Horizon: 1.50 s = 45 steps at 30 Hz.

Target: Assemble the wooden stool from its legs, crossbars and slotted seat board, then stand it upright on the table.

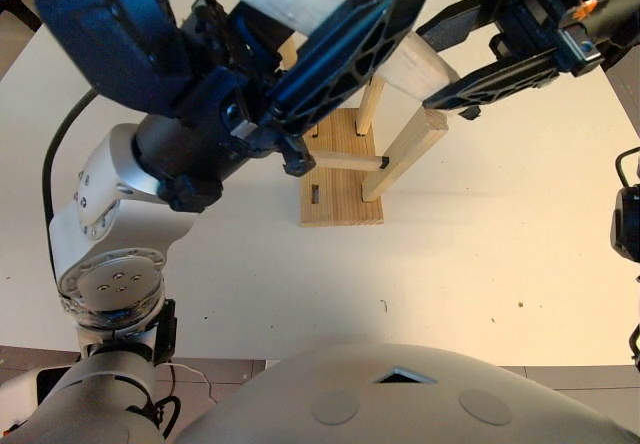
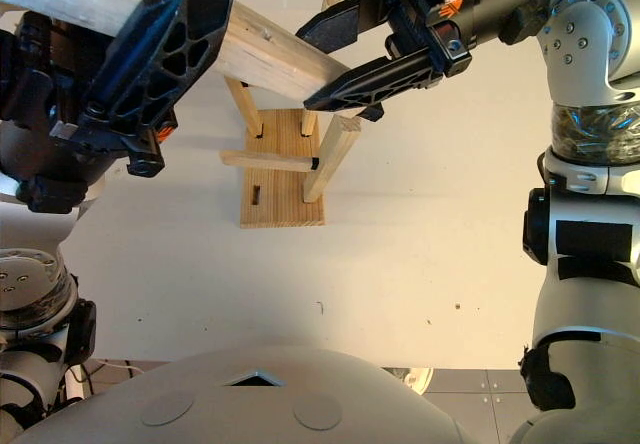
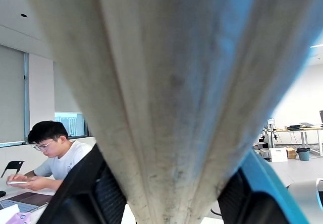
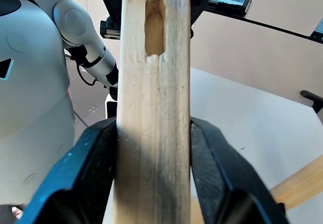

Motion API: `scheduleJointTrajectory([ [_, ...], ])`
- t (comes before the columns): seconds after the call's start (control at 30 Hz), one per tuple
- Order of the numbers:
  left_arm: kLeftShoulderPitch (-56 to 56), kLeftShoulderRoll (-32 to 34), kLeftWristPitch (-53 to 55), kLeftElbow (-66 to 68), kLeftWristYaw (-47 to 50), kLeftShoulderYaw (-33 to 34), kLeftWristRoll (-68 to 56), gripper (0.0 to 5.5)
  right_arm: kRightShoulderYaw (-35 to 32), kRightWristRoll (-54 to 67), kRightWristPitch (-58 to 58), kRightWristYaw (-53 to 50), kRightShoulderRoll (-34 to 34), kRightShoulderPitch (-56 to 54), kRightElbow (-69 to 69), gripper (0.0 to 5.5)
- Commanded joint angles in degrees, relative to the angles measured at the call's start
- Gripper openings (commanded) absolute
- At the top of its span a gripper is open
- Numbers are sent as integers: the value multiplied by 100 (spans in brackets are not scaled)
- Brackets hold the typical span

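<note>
Both end effectors, left (image 1: 370, 39) and right (image 2: 345, 59), are clamped on one loose leg (image 2: 270, 59) held in the air, long axis running side to side. The seat board (image 1: 340, 199) with three standing legs (image 1: 405, 154) sits below, mid-surface (image 1: 450, 264), well off the near edge.

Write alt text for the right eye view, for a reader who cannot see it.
The left pincer and right pincer grip one wooden leg between them, above a white table. Below it the slotted seat board lies flat with upright legs set in it and a crossbar jutting sideways from one.
</note>
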Motion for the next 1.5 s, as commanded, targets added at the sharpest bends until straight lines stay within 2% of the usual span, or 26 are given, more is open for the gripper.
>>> scheduleJointTrajectory([
  [0.03, 6, 119, -37, 127, -130, 265, -114, 209, -470, 28, -27, -688, 227, -107, 178, 253],
  [0.17, -144, 441, -3, 346, -225, 770, -342, 205, -906, 178, 273, -1460, 291, -61, 123, 302],
  [0.37, 92, 1220, 295, 800, -701, 1567, -712, 204, -1569, 330, 335, -2318, 282, 410, -200, 302],
  [0.6, 1446, 2131, 563, 2222, -2390, 2755, 396, 204, -2286, 438, 162, -3406, 411, 988, -688, 302],
  [0.7, 1927, 2275, 490, 2738, -3090, 2968, 916, 204, -2492, 497, 149, -3628, 393, 1249, -860, 302],
  [0.8, 2213, 2266, 447, 2885, -3540, 2837, 1307, 204, -2570, 516, 114, -3737, 375, 1416, -945, 302],
  [0.93, 2183, 1991, 343, 3028, -3682, 2429, 1732, 204, -2478, 472, -39, -3797, 433, 1479, -889, 302],
  [1.2, 2033, 1086, 248, 2892, -3642, 1281, 2108, 204, -2251, 331, -302, -3713, 386, 1501, -656, 302],
  [1.37, 2094, 575, 32, 2953, -3461, 1004, 2396, 204, -2018, 84, -607, -3486, 428, 1370, -239, 302],
  [1.5, 2179, 455, -45, 2966, -3529, 749, 2697, 204, -1937, 8, -756, -3356, 446, 1258, 19, 302],
])
